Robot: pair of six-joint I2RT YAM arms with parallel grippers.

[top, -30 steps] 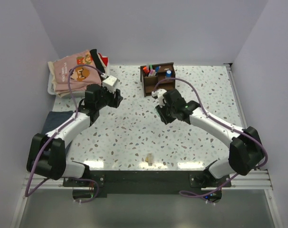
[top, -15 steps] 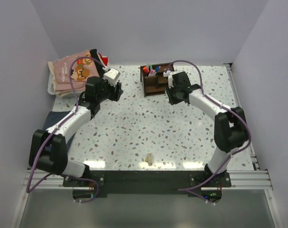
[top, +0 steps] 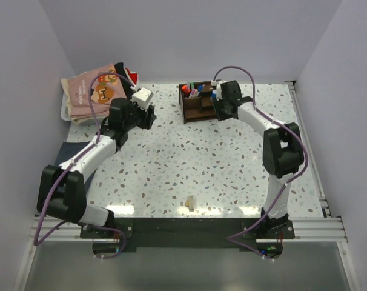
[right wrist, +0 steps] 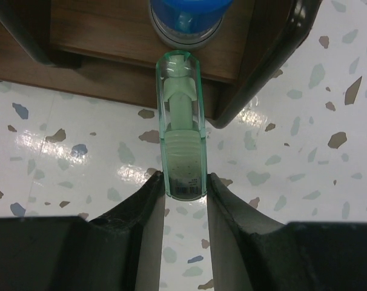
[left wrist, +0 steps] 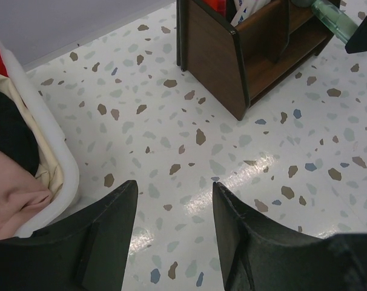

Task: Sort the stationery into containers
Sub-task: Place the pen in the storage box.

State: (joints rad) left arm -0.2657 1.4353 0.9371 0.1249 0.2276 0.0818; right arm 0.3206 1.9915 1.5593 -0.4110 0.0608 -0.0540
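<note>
Grips a mint green marker [right wrist: 182,121] in the right pincer [right wrist: 183,182] — both fingers pressed against the sides of its pale green near end, clear-capped end pointing far. Aims that capped end at the dark brown wooden organizer [right wrist: 105,36], with the tip over the organizer's near edge and just short of a wide blue-capped item [right wrist: 186,15] standing inside; cannot tell from the wrist view whether tip and cap touch. Reaches with the right arm far across the speckled surface [top: 183,163], up to the right end of the organizer, set at the far middle with a few coloured pens [top: 194,91] upright in its rear compartments. Holds the marker clear of the surface, visible also from the left wrist at the organizer's right end. Hovers with the left pincer [left wrist: 174,200] open and empty — fingers spread above bare surface, left of the organizer and apart from it. Hangs there just right of a white tray [left wrist: 59,170] of folded clothes, placed at the far left corner.
</note>
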